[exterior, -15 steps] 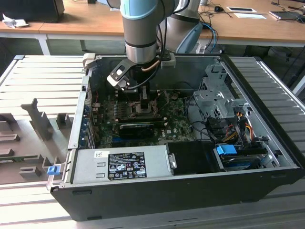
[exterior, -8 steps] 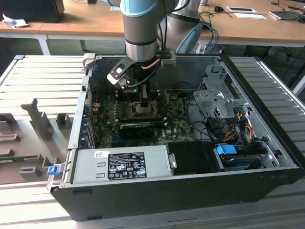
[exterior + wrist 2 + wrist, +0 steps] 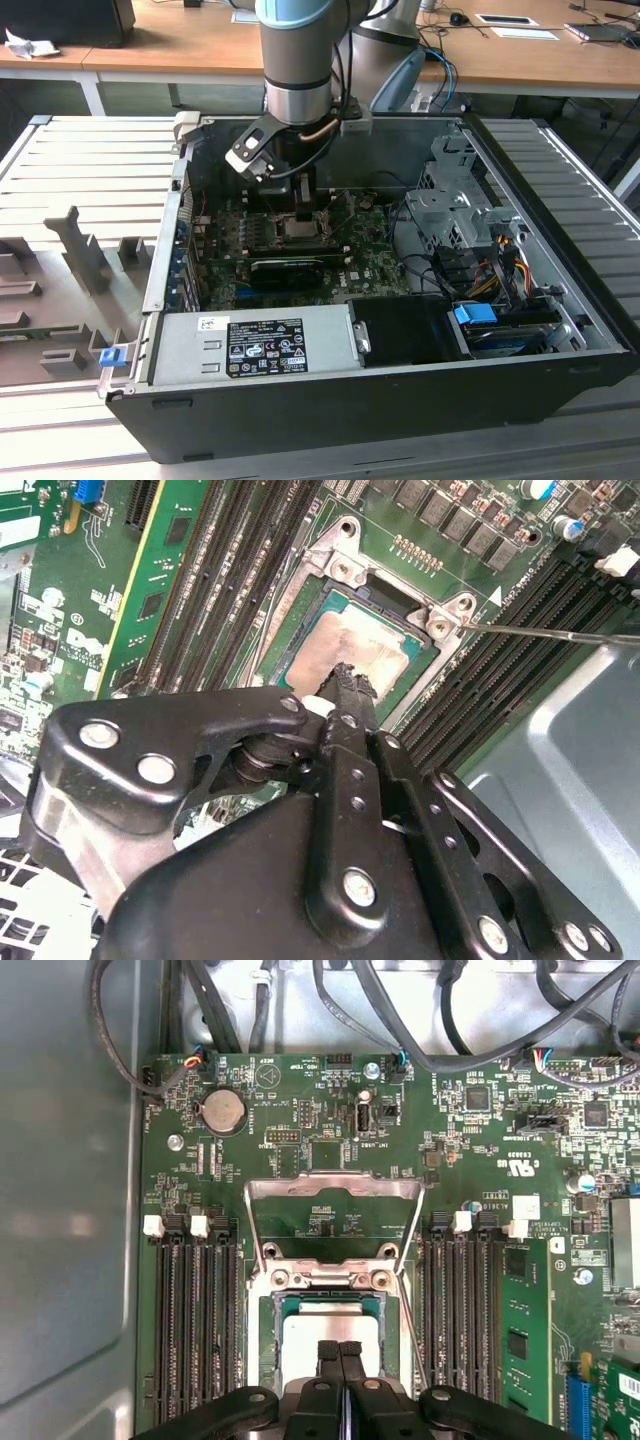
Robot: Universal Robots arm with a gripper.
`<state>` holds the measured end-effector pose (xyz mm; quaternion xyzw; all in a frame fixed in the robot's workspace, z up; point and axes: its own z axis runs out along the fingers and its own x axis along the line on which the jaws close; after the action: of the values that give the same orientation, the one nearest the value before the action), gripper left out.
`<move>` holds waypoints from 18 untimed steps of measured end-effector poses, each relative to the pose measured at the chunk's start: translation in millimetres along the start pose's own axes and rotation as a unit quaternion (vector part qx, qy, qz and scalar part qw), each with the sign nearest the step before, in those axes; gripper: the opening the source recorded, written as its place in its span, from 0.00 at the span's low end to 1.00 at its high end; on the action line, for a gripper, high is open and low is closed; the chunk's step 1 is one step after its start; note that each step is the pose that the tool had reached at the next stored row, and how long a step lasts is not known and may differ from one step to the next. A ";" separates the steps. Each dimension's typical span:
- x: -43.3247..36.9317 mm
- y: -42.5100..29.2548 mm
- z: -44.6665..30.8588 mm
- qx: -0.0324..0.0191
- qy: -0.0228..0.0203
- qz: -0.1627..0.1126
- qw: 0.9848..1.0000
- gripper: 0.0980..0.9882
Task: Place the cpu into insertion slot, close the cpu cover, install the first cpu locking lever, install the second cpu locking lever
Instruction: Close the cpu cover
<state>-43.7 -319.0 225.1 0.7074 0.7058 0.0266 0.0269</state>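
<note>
The arm (image 3: 298, 60) is reaching down into the open case (image 3: 400, 395), near the upper middle of the exterior view, with the gripper (image 3: 303, 215) hanging over the middle of the board (image 3: 370, 265). In both wrist views the gripper (image 3: 340, 1348) (image 3: 345, 672) is showing its two black fingers (image 3: 327, 1352) lying pressed together with no gap, gripping nothing. Their tips are meeting the pale top of the cpu (image 3: 305, 1335) (image 3: 350, 640), though actual contact cannot be told for certain.

The cpu is lying flat and square inside the slot (image 3: 272, 1305), its teal edge showing all round within the dark frame. The cover (image 3: 335, 1182) is standing swung open on its hinge on the slot's far side from the gripper, the board showing through its window. A thin lever (image 3: 550, 635) is sticking out unlatched past one corner of the slot.

Rows of black memory slots (image 3: 195, 1320) are running on both sides of the slot. In the exterior view the power supply (image 3: 255, 345) is sitting along the lower edge of the case.
</note>
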 end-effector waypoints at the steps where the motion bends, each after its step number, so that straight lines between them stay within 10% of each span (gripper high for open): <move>1: 0.0 0.1 -1.6 0.000 0.000 0.000 1.000 0.01; 18: 0.0 3.9 -24.9 0.000 0.000 0.000 1.000 0.01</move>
<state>-41.8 -319.0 250.3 0.7075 0.7057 0.0265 0.0268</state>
